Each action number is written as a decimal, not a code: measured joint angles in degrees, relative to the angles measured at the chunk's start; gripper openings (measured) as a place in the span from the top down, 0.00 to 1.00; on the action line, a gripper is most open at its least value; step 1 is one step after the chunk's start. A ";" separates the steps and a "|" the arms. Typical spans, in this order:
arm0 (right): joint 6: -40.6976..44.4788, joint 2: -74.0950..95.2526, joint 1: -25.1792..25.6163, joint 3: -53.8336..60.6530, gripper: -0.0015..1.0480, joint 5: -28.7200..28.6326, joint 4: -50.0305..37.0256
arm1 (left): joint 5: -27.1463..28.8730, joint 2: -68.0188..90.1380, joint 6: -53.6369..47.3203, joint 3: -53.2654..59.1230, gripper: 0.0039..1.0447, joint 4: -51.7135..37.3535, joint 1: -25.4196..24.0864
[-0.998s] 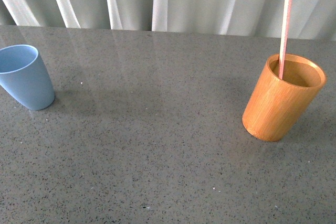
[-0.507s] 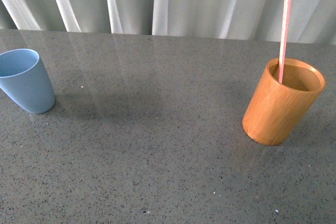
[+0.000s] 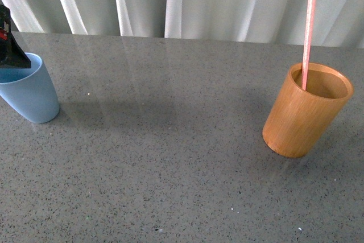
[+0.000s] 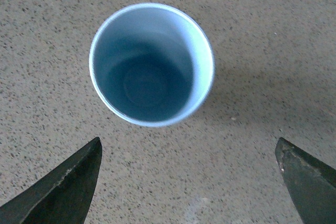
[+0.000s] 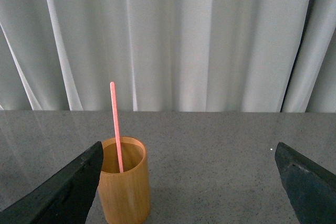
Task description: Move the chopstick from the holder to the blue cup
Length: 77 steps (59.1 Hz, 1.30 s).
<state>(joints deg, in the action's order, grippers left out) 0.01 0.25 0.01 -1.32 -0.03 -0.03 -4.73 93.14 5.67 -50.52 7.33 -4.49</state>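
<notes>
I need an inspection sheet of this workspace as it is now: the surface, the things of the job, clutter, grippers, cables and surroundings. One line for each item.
Surface: grey speckled table, flat, no spill seen.
Chopstick: the pink chopstick stands nearly upright inside the holder, with its upper part sticking out.
Holder: the orange-brown holder is upright on the robot's right side.
Blue cup: the blue cup is upright at the far left; the left wrist view shows it empty.
Clutter: nothing seen.
Left gripper: the left gripper hovers over the blue cup, jaws wide apart, holding nothing.
Right gripper: the right gripper faces the holder, apart from it, jaws wide apart, empty.
Cables: nothing seen.
Surroundings: a white curtain hangs behind the table.
</notes>
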 joint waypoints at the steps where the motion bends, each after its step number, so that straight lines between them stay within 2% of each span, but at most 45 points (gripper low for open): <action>1: 0.00 0.00 0.00 0.00 0.10 0.00 0.00 | 0.11 0.44 -0.11 -0.39 0.06 0.00 -0.22; 31: 0.00 0.00 0.00 0.00 0.10 0.00 0.00 | 2.67 8.79 -2.62 -5.64 0.06 -0.42 -3.23; 52: 0.00 0.00 0.00 0.00 0.10 0.00 0.00 | 1.95 13.66 -0.46 -7.82 0.06 -0.24 -2.54; 64: 0.00 0.00 0.00 0.00 0.10 0.00 0.00 | 3.61 15.15 0.66 -9.77 0.34 0.94 -1.46; 69: 0.00 0.00 0.00 0.00 0.10 0.00 0.00 | 4.85 15.80 0.57 -10.67 0.51 1.18 -0.83; 77: 0.00 0.00 0.00 0.00 0.10 0.02 0.00 | 5.90 16.37 0.15 -12.41 0.70 2.58 -0.52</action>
<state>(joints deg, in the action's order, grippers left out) 0.01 0.25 0.01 -1.32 -0.01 -0.03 1.17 109.51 5.82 -62.94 9.91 -5.02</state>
